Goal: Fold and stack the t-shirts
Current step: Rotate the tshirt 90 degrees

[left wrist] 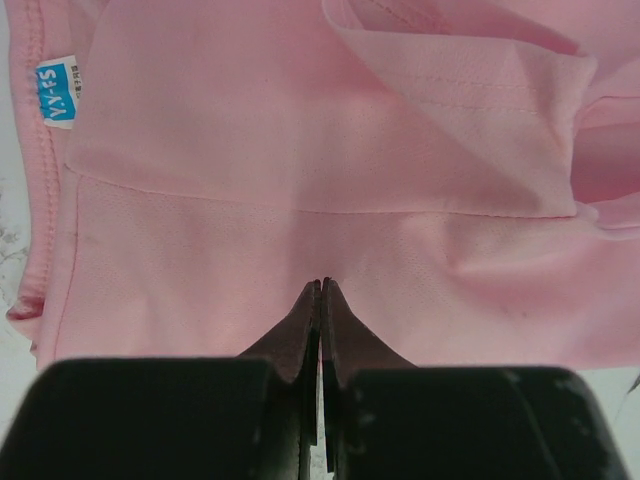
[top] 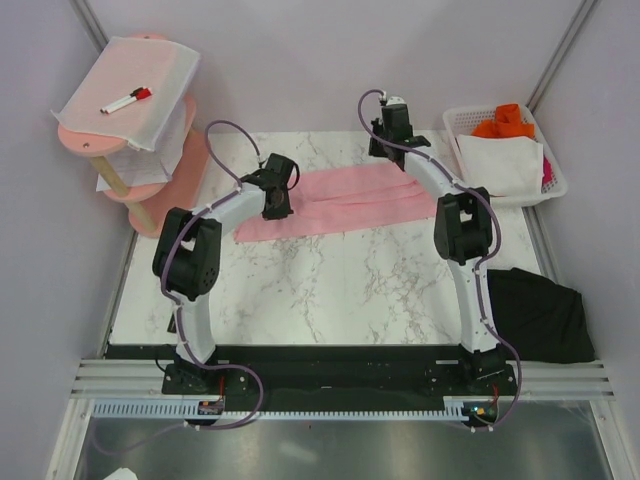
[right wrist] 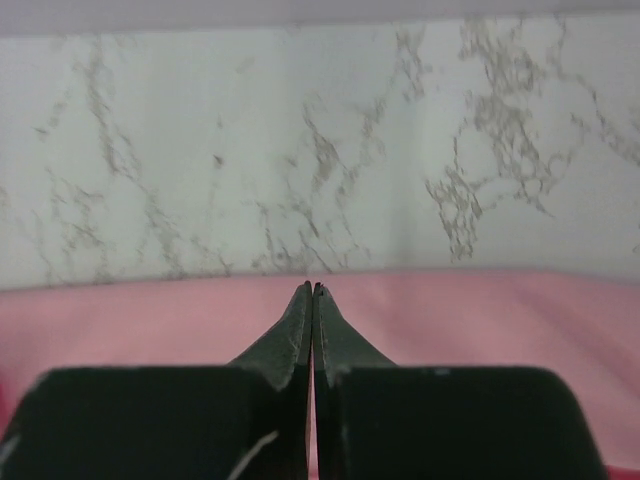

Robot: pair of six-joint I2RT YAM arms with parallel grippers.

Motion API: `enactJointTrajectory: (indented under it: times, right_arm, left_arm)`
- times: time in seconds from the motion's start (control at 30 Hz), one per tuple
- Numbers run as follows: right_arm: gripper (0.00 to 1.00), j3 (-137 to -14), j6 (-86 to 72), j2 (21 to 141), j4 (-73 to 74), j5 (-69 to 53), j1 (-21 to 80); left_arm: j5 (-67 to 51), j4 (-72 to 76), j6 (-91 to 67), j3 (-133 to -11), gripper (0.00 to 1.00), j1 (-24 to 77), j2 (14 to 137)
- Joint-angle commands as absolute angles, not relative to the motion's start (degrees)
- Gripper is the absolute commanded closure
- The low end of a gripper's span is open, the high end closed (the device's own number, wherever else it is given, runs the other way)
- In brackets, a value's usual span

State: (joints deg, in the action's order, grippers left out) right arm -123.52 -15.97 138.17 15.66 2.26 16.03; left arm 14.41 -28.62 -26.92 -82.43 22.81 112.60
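Observation:
The light pink t-shirt lies folded into a long strip across the back of the marble table. My left gripper is over its left part. In the left wrist view the jaws are shut, with the flat pink cloth and its small blue-and-white tag beyond them. My right gripper is over the strip's right part, at its back edge. Its jaws are shut above the pink cloth. Neither visibly pinches cloth. The black t-shirt lies crumpled at the table's right near edge.
A white basket at the back right holds white and orange cloth. A pink round shelf at the back left carries a white mesh sheet with a marker on it. Bare marble lies in front of the pink strip.

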Motion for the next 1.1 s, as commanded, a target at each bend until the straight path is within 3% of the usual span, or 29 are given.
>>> enactJointTrajectory:
  times: [0.0, 0.33, 0.63, 0.83, 1.07]
  right_arm:
    - [1.0, -124.5, -13.7, 141.3, 25.3, 5.2, 14.5]
    - [1.0, -114.0, -14.5, 137.5, 22.4, 5.5, 14.6]
    - [1.0, -112.5, -14.3, 137.6, 32.8, 13.0, 15.6]
    - [1.0, -105.6, -15.4, 133.0, 40.4, 17.8, 18.0]
    - [1.0, -90.2, -16.0, 122.9, 43.2, 17.0, 24.0]
  left_arm:
    - [13.8, -28.5, -27.1, -83.9, 0.98, 22.7, 113.6]
    - [15.0, -30.7, -26.9, -85.3, 0.98, 22.6, 117.2]
    - [19.4, -38.0, -26.0, -92.8, 0.98, 21.4, 124.9]
    - [21.4, -41.3, -24.4, -101.4, 0.98, 19.1, 129.7]
    - [20.3, -49.1, -19.4, -122.8, 0.98, 18.3, 141.4]
